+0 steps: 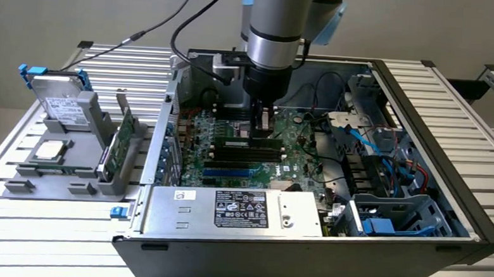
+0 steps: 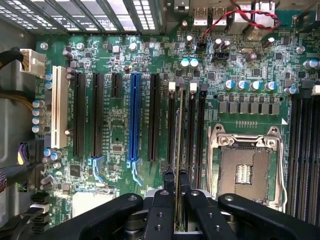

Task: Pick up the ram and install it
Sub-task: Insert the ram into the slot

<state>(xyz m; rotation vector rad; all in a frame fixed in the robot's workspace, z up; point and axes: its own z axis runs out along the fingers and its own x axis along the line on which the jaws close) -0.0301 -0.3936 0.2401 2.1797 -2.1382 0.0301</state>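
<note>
My gripper (image 1: 263,128) hangs inside the open computer case, low over the green motherboard (image 1: 292,163). It is shut on the ram (image 1: 249,140), a long thin green stick that lies level under the fingers. In the wrist view the ram (image 2: 178,135) appears edge-on between the two black fingertips (image 2: 167,192) of the gripper (image 2: 176,189). It runs along the group of black memory slots (image 2: 192,135) beside the CPU socket (image 2: 245,170). I cannot tell whether its lower edge sits in a slot or just above it.
The silver power supply (image 1: 235,211) fills the case's front. Blue cables and a drive cage (image 1: 387,203) crowd the exterior view's right side. Outside the case, a grey holder (image 1: 59,167) carries a hard drive (image 1: 61,100) and a green expansion card (image 1: 120,138).
</note>
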